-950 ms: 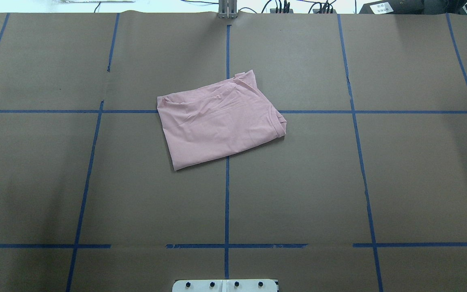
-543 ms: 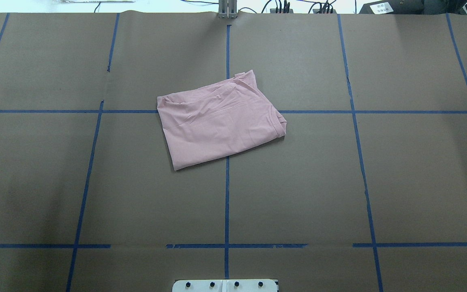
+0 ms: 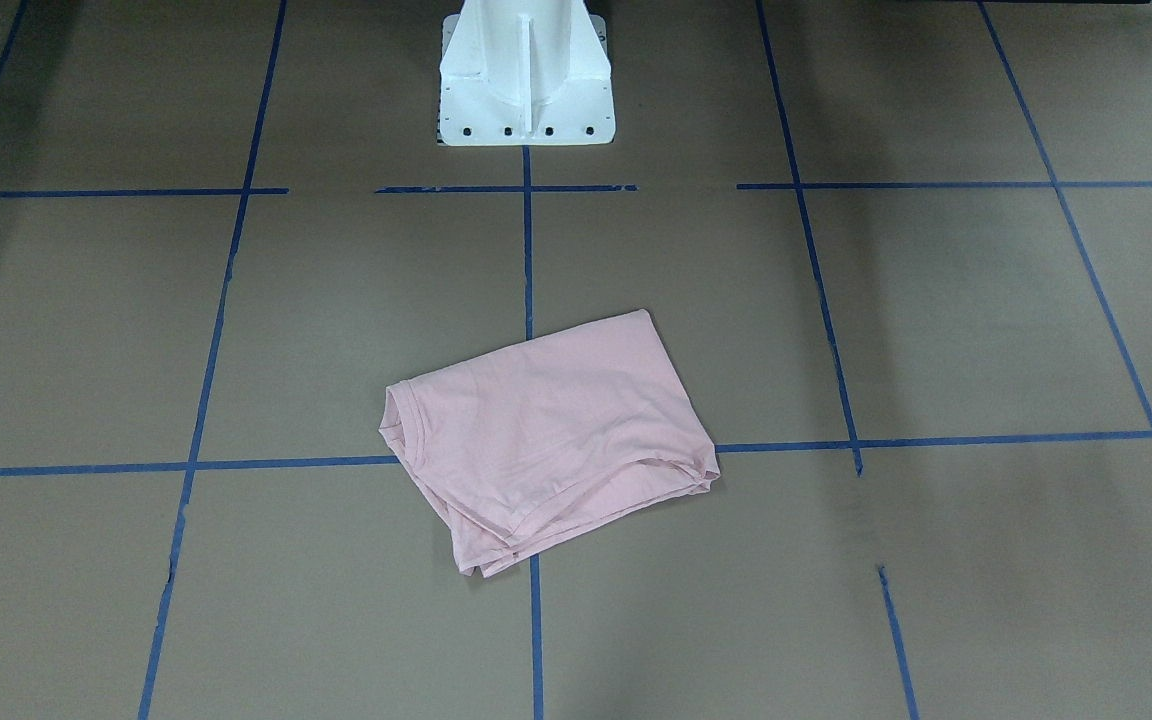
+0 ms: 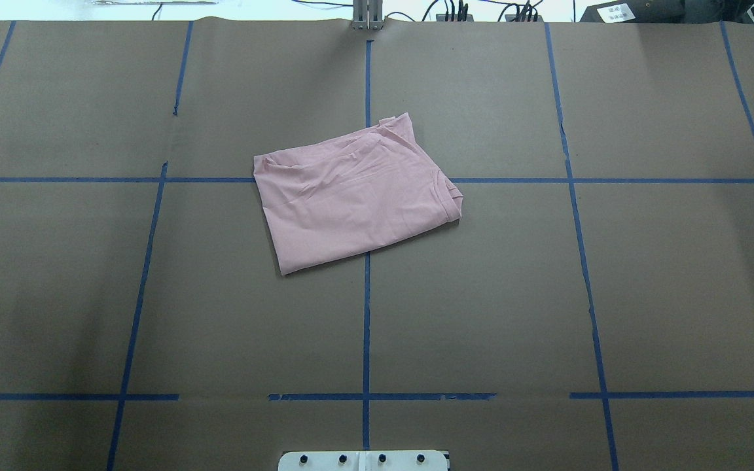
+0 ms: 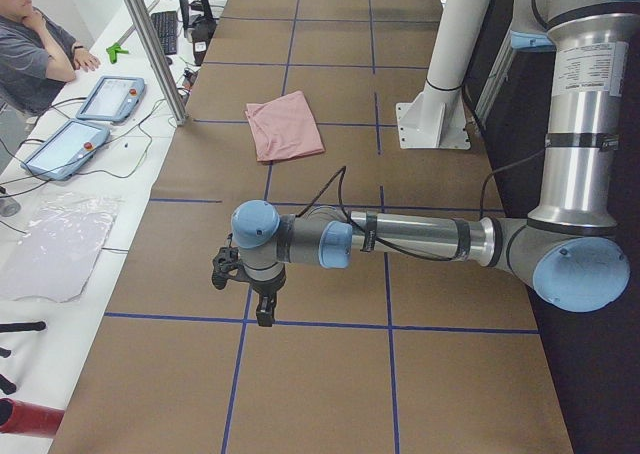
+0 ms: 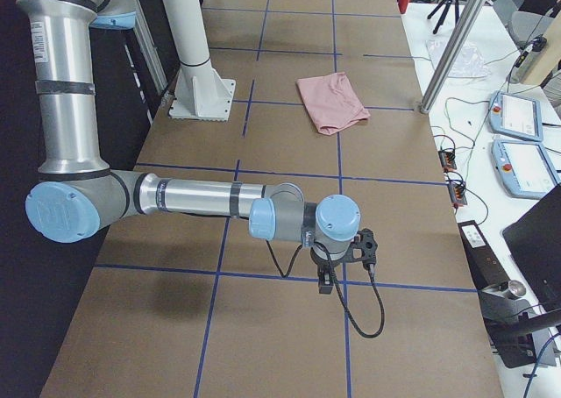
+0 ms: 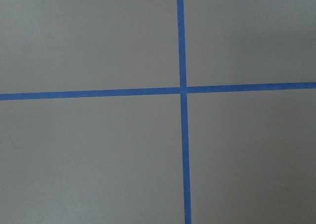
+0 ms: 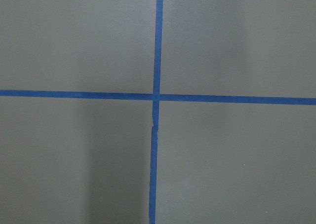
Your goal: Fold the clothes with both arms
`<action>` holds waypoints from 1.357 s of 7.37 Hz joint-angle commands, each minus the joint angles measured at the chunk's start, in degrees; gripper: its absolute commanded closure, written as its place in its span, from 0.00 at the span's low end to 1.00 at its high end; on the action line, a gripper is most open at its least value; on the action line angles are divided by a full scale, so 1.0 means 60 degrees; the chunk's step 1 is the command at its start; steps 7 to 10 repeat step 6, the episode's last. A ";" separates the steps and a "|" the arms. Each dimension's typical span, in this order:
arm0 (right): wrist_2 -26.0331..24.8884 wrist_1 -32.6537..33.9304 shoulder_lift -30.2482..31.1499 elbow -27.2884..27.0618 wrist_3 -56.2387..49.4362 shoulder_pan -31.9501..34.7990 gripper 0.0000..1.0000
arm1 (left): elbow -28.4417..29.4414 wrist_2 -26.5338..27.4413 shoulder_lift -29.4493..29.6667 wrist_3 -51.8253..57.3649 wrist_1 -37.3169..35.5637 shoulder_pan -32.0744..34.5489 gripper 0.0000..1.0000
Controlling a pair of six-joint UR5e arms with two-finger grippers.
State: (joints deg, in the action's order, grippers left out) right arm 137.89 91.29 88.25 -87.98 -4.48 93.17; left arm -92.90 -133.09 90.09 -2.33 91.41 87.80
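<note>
Front-facing: T-shirt [image 3: 556, 430] is folded to a compact skewed rectangle. It lies flat mid-table on the brown paper table [image 3: 936, 320], over a blue tape line [image 3: 286, 463]. Collar [image 3: 398, 420] sits at its view-left edge. White pedestal [image 3: 524, 70] at top, well apart. No arm in frame.

Overhead: T-shirt [image 4: 357, 196] shows the same spot and same creases as half a second and a second ago, so nothing has changed. No arm over it. My read: the fold is finished or close to it and the arms are parked. Print not visible.

Exterior left: left arm [image 5: 400, 236] stretches low over bare paper. Left gripper [image 5: 265, 316] points down, well apart from the shirt, with nothing seen in it. Cannot tell from here whether it is spread or pressed together. Person [image 5: 35, 44] sits at the side bench with two tablets [image 5: 110, 97] and cables.

Exterior right: right arm [image 6: 202, 195] has the same pose. Right gripper [image 6: 325, 284] points down over bare paper, far from the shirt. Finger state: cannot tell. Metal post [image 6: 456, 43] and pendants stand at the bench edge, off the work area.

Left wrist: only a tape cross [image 7: 182, 90] on paper, no fingers in frame.

Right wrist: same, a tape cross and paper.

No obstacle seen between either gripper and the shirt.
</note>
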 commanded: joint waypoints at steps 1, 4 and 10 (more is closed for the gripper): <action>0.0002 -0.0011 0.0014 0.0000 0.0000 0.0000 0.00 | 0.0000 -0.0011 0.0000 0.0008 0.0000 0.0000 0.00; 0.0002 -0.0011 0.0014 -0.0029 0.0000 0.0000 0.00 | -0.0058 -0.0011 0.0000 -0.0006 0.0000 0.0000 0.00; 0.0002 -0.0011 -0.0001 -0.0029 0.0000 0.0000 0.00 | -0.0059 -0.0011 0.0015 -0.0006 0.0000 0.0000 0.00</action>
